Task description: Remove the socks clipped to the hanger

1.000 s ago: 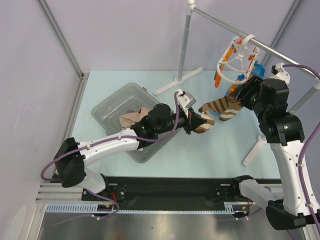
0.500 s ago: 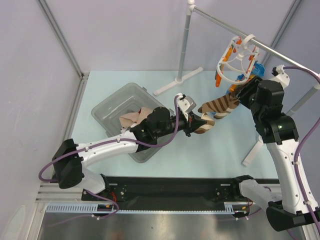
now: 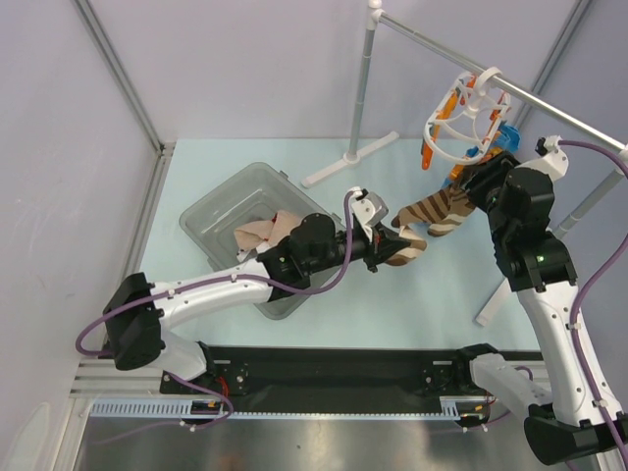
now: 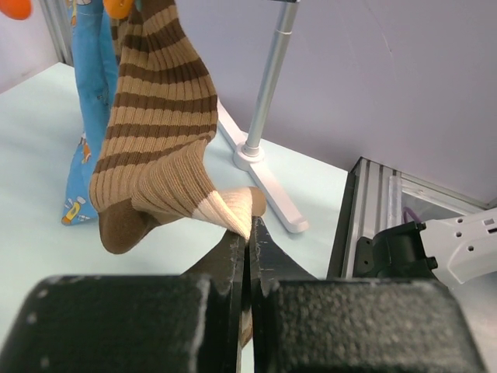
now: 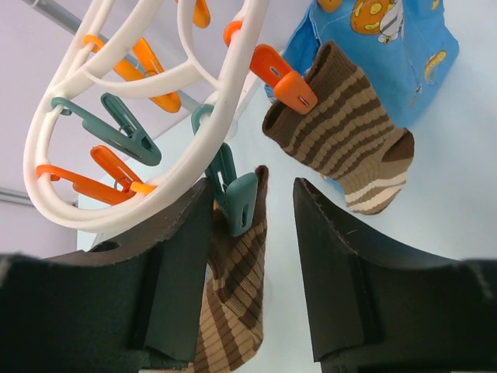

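Note:
The white hanger [image 3: 463, 116] hangs by its hook from the silver rail. A brown-and-tan striped sock [image 3: 432, 211] stretches from one of its clips down to my left gripper [image 3: 391, 245]. That gripper [image 4: 248, 229] is shut on the sock's tan toe [image 4: 233, 208]. My right gripper [image 5: 252, 190] is open. Its jaws stand on either side of a teal clip [image 5: 241, 202] that pinches this striped sock's cuff [image 5: 233, 311]. An orange clip [image 5: 283, 81] holds a second striped sock [image 5: 349, 148]. A bright blue sock [image 5: 388, 47] hangs behind it.
A clear plastic bin [image 3: 221, 206] with a beige sock [image 3: 263, 231] in it sits on the table to the left. The rail's stand foot [image 3: 348, 157] rests behind the left gripper, and another foot [image 3: 496, 294] stands at the right.
The right arm has turned slightly at the hanger. The left gripper keeps its hold on the sock's toe and has barely moved.

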Available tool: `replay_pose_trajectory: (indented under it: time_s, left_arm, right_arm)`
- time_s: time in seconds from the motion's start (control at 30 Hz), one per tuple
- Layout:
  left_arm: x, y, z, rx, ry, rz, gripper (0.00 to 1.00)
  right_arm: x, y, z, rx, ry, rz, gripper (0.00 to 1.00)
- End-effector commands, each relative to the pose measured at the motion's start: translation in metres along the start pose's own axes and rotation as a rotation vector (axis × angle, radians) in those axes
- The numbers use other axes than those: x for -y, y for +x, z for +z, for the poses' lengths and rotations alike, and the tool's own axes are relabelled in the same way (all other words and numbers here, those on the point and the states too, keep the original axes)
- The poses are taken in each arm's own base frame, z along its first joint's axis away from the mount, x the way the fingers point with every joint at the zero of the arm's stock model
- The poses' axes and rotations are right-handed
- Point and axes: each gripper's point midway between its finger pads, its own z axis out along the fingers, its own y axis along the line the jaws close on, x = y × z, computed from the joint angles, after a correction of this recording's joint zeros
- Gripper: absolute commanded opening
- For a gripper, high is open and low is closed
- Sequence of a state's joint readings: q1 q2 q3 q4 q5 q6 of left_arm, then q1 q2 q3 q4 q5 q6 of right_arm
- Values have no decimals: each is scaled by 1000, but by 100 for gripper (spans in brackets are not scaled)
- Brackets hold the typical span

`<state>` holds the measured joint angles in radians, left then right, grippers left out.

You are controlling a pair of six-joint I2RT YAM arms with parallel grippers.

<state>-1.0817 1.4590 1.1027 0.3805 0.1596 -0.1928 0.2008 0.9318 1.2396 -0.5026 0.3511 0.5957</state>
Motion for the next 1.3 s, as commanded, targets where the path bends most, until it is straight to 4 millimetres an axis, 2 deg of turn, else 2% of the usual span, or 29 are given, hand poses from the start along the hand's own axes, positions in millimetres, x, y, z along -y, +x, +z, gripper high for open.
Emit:
replay_pose_trajectory:
  time_s: [0.0, 0.27, 0.43, 0.5, 0.53, 0.63, 0.67, 0.77, 0.83, 0.93, 1.03, 1.07, 1.1, 1.17, 1.2, 1.27]
  left_arm:
    - [11, -16, 4, 56, 35, 39, 0]
    - [26, -5, 10, 37, 72, 35, 0]
    - [27, -3, 11, 36, 69, 28, 0]
    - [28, -6, 10, 42, 68, 16, 0]
    - [28, -7, 10, 45, 69, 14, 0]
    - [31, -11, 11, 42, 78, -1, 0]
    - [34, -15, 11, 48, 92, -7, 0]
    - [40, -18, 12, 50, 118, -27, 0]
    - [44, -19, 13, 52, 138, -34, 0]
    - [46, -22, 14, 57, 149, -43, 0]
    - [48, -27, 15, 64, 157, -43, 0]
    - [49, -28, 15, 65, 159, -44, 0]
    - [49, -28, 15, 67, 161, -42, 0]
    - [50, -28, 15, 65, 167, -43, 0]
    - [51, -27, 16, 64, 171, -45, 0]
    - [53, -26, 16, 62, 185, -50, 0]
  right_arm:
    - [-13, -21, -3, 85, -53, 47, 51]
    - [-13, -19, 3, 88, -46, 56, 51]
    - [-15, -17, 3, 72, -55, 48, 51]
    - [-17, -12, -1, 37, -75, 13, 55]
    - [-24, -11, -6, 11, -112, -3, 57]
    - [-24, 3, -22, -91, -144, -60, 67]
    - [-17, 13, -28, -139, -133, -75, 69]
    - [-14, 21, -51, -178, -189, -93, 78]
    - [-18, 19, -68, -168, -249, -102, 82]
    - [-20, 28, -80, -214, -291, -103, 83]
    - [-17, 51, -92, -310, -319, -81, 81]
    - [-18, 52, -99, -312, -339, -50, 80]
    - [-15, 65, -101, -347, -345, -36, 78]
    - [-14, 68, -104, -342, -350, 17, 77]
    - [-8, 78, -104, -354, -345, 36, 75]
    - [-12, 80, -103, -341, -368, 95, 72]
